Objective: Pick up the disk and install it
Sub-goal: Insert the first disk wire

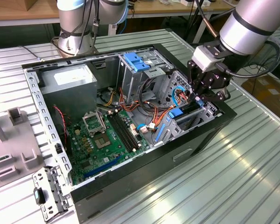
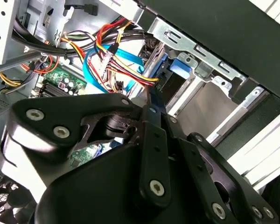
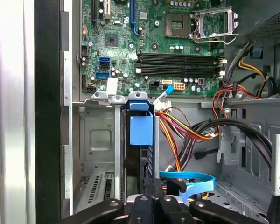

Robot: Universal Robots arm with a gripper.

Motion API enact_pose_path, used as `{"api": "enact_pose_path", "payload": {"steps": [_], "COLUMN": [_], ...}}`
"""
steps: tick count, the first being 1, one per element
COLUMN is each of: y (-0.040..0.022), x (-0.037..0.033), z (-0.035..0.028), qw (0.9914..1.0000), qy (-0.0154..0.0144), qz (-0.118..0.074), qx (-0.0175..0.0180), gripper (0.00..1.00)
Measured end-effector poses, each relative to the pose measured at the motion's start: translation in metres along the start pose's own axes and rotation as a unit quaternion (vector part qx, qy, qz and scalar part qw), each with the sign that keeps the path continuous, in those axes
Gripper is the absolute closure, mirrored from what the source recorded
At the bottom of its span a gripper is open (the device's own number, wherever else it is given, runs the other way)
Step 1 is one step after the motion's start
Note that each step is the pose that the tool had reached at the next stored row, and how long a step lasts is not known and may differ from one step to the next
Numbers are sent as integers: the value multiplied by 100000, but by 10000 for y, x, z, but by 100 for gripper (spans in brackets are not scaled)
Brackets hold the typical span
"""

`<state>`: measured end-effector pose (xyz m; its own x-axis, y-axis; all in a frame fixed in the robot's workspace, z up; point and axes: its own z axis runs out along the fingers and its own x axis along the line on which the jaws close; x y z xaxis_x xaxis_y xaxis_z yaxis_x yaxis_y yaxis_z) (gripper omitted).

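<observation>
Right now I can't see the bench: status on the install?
End effector down inside the case by the drive cage. Disk on edge in its bay slot. Orange and blue cables close beside it.

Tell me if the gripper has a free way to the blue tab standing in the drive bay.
Probably yes. The gripper hangs just over the drive bay, and nothing lies between it and the blue tab; the cables run alongside.

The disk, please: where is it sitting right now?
The disk stands on edge in a drive bay slot at the case's front corner, on the exterior view's right, directly under the gripper and beside the orange and blue cables.
</observation>
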<state>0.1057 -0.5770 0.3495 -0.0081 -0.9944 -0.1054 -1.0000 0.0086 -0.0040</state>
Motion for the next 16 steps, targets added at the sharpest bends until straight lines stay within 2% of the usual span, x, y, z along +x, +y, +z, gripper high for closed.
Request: {"api": "enact_pose_path", "payload": {"steps": [1,4,8,10,16], "y": [-34,-75,-104,-147,-224], "x": [3,3,3,2,1], "z": [-1,-2,-10,-11,-15], "qw": [100000,100000,99998,99998,99996], "qy": [-147,-277,-605,-676,-825], "qz": [8,13,15,17,20], "qx": [-57,-96,-98,-125,-165], "gripper": [89,89,89,89,89]}}
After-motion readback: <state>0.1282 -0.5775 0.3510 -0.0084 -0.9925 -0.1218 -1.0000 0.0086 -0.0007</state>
